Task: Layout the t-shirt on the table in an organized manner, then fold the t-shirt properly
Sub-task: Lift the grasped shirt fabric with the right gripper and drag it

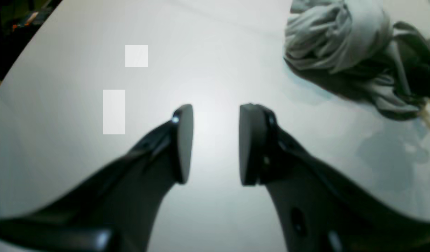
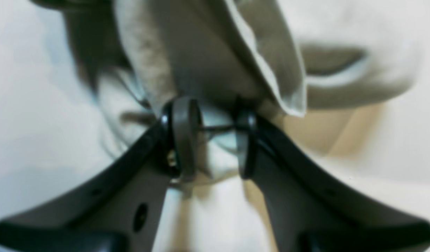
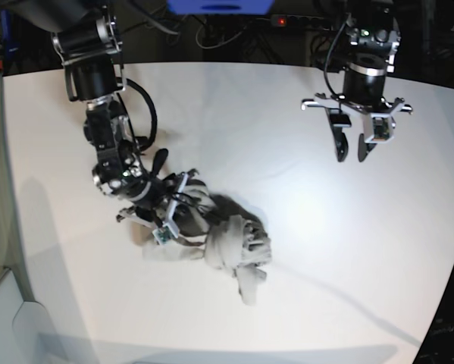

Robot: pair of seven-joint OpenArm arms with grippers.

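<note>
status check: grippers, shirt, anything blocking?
Left gripper open, empty, above bare table. Right gripper down in the t-shirt, cloth between its fingers. Shirt bunched, not laid out. Nothing blocking.

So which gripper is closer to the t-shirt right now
The right. The right gripper is down in the crumpled t-shirt, cloth bunched at its jaws. The left gripper hangs open over bare table, well off to the shirt's side.

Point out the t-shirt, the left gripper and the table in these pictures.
t-shirt [image 3: 234, 246], base view, on the crumpled bundle.
left gripper [image 1: 215, 143], left wrist view, midway between its open fingertips.
table [image 3: 302, 220], base view, on bare white top.
</note>
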